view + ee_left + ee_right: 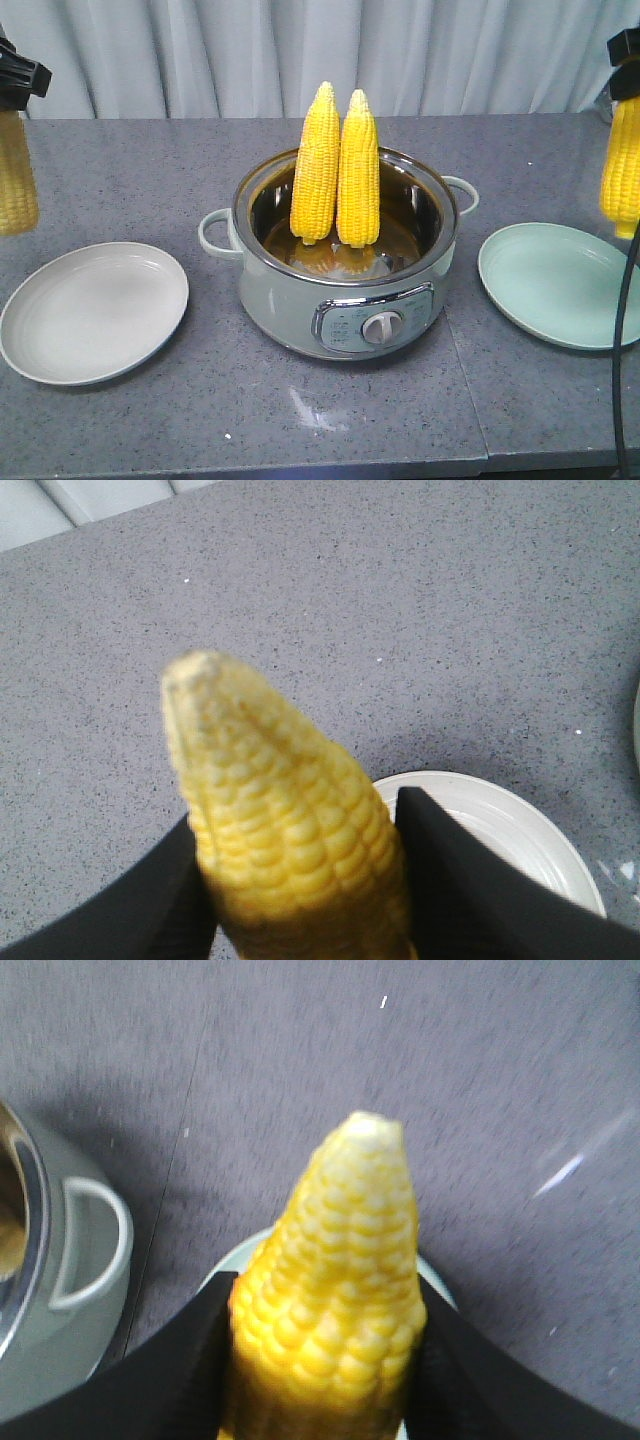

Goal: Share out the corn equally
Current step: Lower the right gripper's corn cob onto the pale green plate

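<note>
Along the front edge you have bare grey speckled worktop [330, 420], with a faint pale smear near its middle.

Behind that, three items sit in a row, apart from one another:
- a grey-white plate [93, 310] on your left
- a pale green electric pot [290, 300] in the centre, with its dial [381, 327] facing the front and a loop handle on each side
- a pale green plate [560, 285] on your right

Two corn cobs stand upright in the pot, tips up, side by side and touching: the left pot cob [316, 165] and the right pot cob [358, 170]. Both rise well above the rim.

Your left fingers [450, 880] are clamped on a third cob [15, 170], one finger on each flank, with the tip pointing away from the wrist. It hangs in the air over the left side of the grey-white plate.

Your right fingers [500, 1390] are clamped the same way on a fourth cob [622, 170], tip down, held in the air over the right side of the pale green plate. The right wrist view shows that plate's rim beneath the cob and the pot handle off to the left.

A black cable [622, 350] hangs below the right cob. Farthest back, a pale pleated curtain [300, 50] closes off the worktop.
</note>
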Robot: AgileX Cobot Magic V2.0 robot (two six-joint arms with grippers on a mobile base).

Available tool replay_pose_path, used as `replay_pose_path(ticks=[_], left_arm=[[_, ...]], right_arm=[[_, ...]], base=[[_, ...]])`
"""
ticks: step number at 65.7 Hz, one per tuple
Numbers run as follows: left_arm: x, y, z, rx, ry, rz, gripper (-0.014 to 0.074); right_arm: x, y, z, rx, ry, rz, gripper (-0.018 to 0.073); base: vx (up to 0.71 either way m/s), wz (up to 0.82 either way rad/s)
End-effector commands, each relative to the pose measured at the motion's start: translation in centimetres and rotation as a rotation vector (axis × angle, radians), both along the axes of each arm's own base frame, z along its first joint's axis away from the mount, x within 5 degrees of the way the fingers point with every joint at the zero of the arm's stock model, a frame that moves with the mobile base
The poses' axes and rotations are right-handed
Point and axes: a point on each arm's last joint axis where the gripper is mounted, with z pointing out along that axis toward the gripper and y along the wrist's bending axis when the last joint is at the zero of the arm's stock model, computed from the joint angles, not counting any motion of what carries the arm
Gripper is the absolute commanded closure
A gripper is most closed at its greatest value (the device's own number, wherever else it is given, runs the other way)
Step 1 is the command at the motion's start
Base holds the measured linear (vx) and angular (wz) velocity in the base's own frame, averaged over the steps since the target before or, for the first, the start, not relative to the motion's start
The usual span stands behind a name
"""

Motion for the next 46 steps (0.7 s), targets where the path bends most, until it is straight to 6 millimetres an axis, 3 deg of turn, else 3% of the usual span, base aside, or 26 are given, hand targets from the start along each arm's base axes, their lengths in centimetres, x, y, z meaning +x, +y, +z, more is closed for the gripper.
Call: replay_pose_path(ticks=[1,27,46], left_arm=[[-0.9,0.1,2.2,-0.012,-0.114,0.002,0.0468],[-1.0,0.1,2.2,-0.012,-0.111,0.003,0.0468],[-1.0,0.1,2.2,-0.011,-0.110,0.003,0.0468]], right_arm=[[0.3,0.0,0.0,0.013,0.024,0.013,0.0307],[4.4,-1.1,-5.7,-0.026,0.187,-0.012,0.0307],[4.5,-1.1,-6.5,0.015,0.217,-0.053,0.0307]], base=[[0.00,0.00],[0.00,0.00],[0.00,0.00]])
